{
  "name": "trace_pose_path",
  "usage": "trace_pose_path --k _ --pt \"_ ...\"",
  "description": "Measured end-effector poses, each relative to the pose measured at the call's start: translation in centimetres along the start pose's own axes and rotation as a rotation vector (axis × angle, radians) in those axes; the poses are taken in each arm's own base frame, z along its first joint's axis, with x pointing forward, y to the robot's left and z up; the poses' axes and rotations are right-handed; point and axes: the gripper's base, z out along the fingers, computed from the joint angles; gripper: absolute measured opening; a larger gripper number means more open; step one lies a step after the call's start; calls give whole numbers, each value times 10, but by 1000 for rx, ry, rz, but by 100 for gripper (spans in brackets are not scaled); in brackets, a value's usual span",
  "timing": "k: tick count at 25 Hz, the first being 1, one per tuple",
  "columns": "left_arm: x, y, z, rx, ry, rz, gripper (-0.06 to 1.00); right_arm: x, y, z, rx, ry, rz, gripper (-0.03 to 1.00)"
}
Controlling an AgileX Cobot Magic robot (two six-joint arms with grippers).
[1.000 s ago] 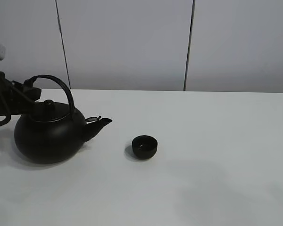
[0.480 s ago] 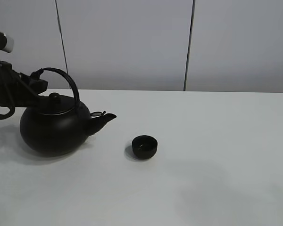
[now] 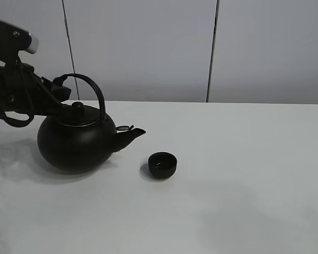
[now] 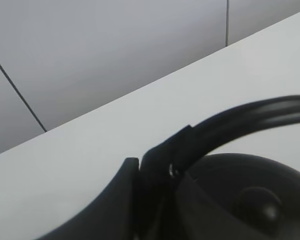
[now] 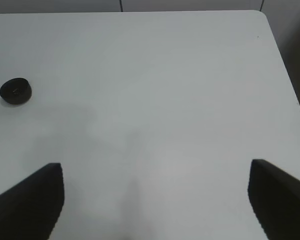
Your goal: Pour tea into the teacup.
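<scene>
Kettle handle clamped tight in left pincer, spout facing teacup nearby on bench; right pincer wide open, empty.

Bare lab-like test room, plain white table, grey panelled wall

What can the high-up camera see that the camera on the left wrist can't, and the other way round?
Only the high view shows the teacup, the spout pointing toward it, and the full round body of the kettle. Only the left wrist view gives the close look at the left gripper shut on the arched handle. Both show the handle, the lid knob, the white table and the grey wall panels.
</scene>
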Motion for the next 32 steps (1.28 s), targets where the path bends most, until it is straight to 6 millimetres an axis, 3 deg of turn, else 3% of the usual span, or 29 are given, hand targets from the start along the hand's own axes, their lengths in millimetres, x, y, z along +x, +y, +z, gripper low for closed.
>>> trace_pose_path --k 32 --pt "-17 -10 12 59 4 74 11 0 0 0 0 -1 0 69"
